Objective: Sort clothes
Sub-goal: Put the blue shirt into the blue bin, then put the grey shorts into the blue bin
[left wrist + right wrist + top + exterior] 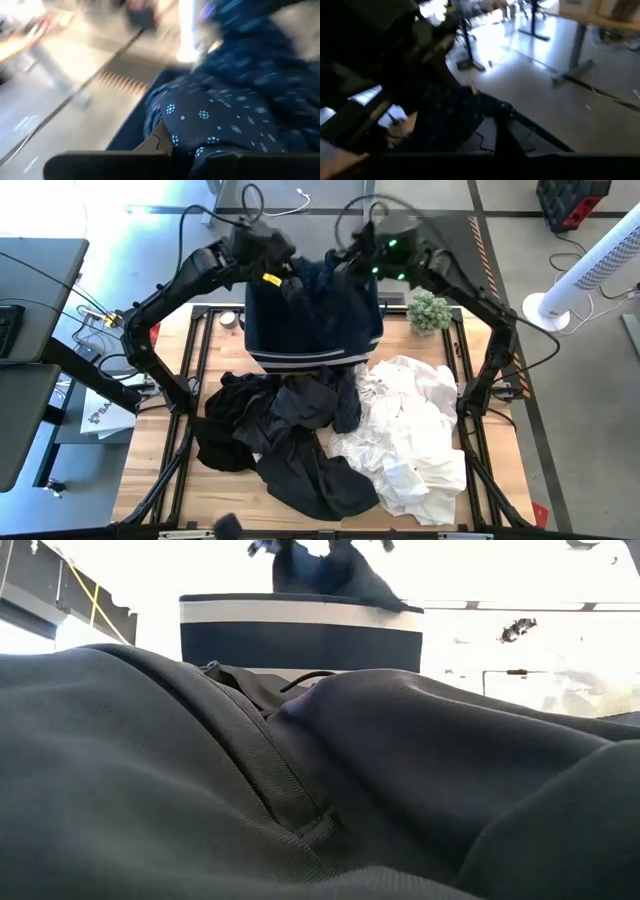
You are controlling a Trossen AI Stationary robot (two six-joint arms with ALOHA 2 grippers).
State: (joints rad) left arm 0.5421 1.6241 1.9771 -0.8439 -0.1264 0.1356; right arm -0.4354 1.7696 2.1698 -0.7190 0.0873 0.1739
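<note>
1. The dark navy garment with tiny pale speckles (318, 280) hangs bunched over the open top of the navy fabric bin with white stripes (313, 330), at the far middle of the table; the low view shows it above the bin's rim

2. The rest of the clothes lie in front of the bin: a heap of black garments (280, 440) toward the left and a heap of large white garments (410, 435) toward the right, touching each other

3. The left gripper (283, 270) and the right gripper (352, 262) both meet the navy garment above the bin; the left wrist view shows speckled cloth right at its fingers, so that one looks clenched on it, but for the right I cannot tell

4. Judged step: dropping this dark piece into the bin

5. The next move probably calls for lowering the cloth inside the rim, releasing it, then reaching back to the black heap

6. A small green potted plant (430, 310) stands just right of the bin on the light wooden table (160, 465)
</note>
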